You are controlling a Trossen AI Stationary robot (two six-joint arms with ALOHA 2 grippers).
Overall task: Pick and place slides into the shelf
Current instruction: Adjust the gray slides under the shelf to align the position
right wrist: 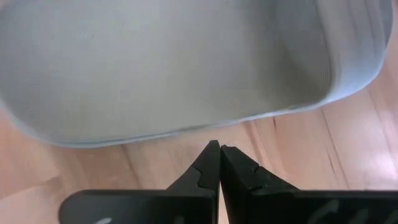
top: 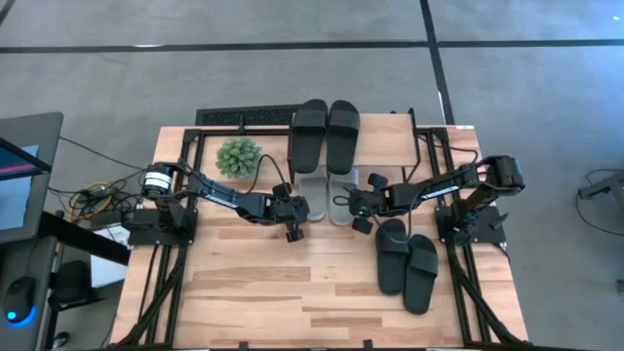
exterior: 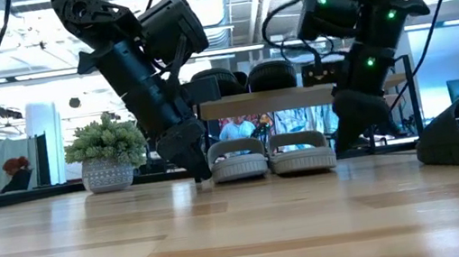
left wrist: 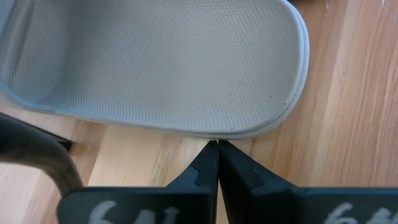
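Observation:
Two light grey slides lie side by side on the table, toes under the shelf; in the low view they show as the left one and the right one. A black pair lies on the shelf's top board. Another black pair lies on the table to the right. My left gripper is shut at the left grey slide's outer side. My right gripper is shut beside the right grey slide, with a thin strip of wood between its tips and the rim. My left gripper meets the outer rim of the left grey slide's sole, near its rounded near end, with its shut fingertips. The fingers slant down from the table's left side. The slide lies flat on the table, footbed up.
A small potted plant stands left of the shelf, behind my left arm. The shelf's thin black legs flank the grey pair. Bare tabletop lies toward the near edge. Arm stands rise along both sides of the table.

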